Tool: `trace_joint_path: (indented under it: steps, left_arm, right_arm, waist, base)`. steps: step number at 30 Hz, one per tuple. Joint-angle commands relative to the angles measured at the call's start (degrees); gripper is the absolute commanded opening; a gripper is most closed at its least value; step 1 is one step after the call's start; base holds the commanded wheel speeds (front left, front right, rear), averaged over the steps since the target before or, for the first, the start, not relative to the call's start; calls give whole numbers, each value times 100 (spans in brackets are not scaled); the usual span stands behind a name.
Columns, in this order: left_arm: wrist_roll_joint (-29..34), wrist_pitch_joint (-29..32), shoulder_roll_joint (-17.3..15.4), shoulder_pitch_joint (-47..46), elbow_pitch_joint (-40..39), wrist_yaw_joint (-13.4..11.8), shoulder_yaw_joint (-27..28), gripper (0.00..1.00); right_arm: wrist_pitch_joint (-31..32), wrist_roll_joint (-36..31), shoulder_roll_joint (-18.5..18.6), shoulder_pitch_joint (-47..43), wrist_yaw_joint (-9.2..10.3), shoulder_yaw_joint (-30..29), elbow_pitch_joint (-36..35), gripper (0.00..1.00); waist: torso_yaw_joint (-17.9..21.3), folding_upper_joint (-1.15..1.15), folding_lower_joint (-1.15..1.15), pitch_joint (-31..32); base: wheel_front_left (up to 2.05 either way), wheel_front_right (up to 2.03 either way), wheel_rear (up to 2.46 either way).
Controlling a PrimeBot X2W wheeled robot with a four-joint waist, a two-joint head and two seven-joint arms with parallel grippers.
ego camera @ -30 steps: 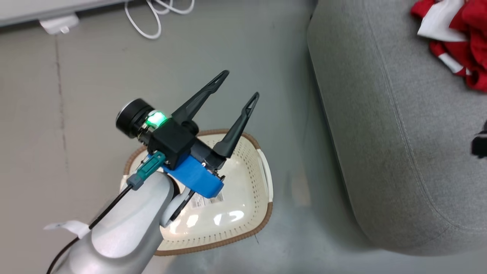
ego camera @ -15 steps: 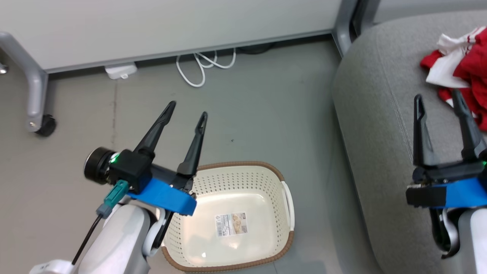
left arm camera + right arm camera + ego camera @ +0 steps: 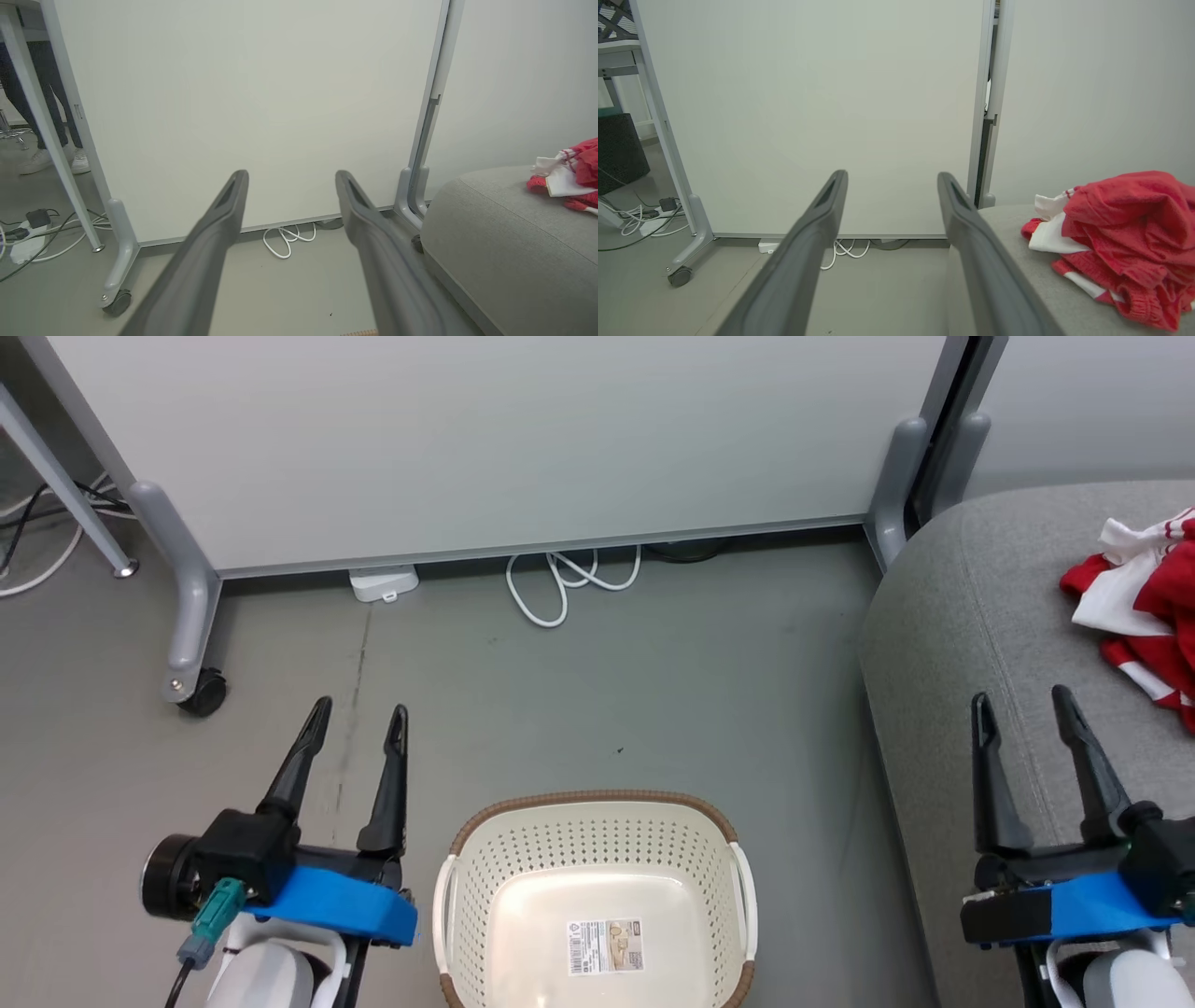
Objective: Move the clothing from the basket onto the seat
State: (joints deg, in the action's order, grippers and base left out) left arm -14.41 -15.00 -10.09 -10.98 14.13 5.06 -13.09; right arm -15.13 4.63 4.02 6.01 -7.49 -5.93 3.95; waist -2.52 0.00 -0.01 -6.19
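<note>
The cream-white basket (image 3: 523,845) with a brown rim stands on the floor at the bottom middle of the head view, holding no cloth, only a barcode sticker. The red and white clothing (image 3: 1144,607) (image 3: 1125,235) (image 3: 567,179) lies heaped on the light grey seat (image 3: 980,616) (image 3: 1017,261) (image 3: 495,242) at the right. My left gripper (image 3: 359,714) (image 3: 289,175) hangs open over the floor left of the basket, nothing between its fingers. My right gripper (image 3: 1022,700) (image 3: 892,175) is open above the seat's near left edge, short of the clothing.
A white wheeled partition panel (image 3: 485,439) stands behind, with a castor foot (image 3: 191,686) at the left and a post (image 3: 896,476) by the seat. A white cable coil (image 3: 569,583) and adapter (image 3: 383,583) lie at its base. A person's legs (image 3: 28,116) stand far left.
The head camera has tilted up and the whole picture shifted. My left gripper swung off the basket to its left side, and the right gripper came into view over the seat.
</note>
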Motion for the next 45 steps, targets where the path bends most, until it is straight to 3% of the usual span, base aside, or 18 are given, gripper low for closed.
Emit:
trace_joint_path:
  steps: [1, 17, 45]
  left_arm:
    - [50, -26, 34, 96, 7, -8, 113, 100]
    - [347, -26, 417, 879, -195, 140, 1002, 100]
    - [552, -26, 614, 1091, -132, 254, 1311, 100]
  right_arm:
    - [-2, 13, -30, -107, -1, 24, 47, 100]
    - [-2, 182, -115, -465, -2, 176, 370, 100]
    - [-2, 480, -116, -554, -2, 384, 686, 100]
  waist:
    - [-23, 0, 1, 96]
    - [-46, 0, 1, 598]
    - [-66, 0, 1, 763]
  base:
    - [0, 0, 0]
    - [0, 0, 0]
    - [0, 0, 0]
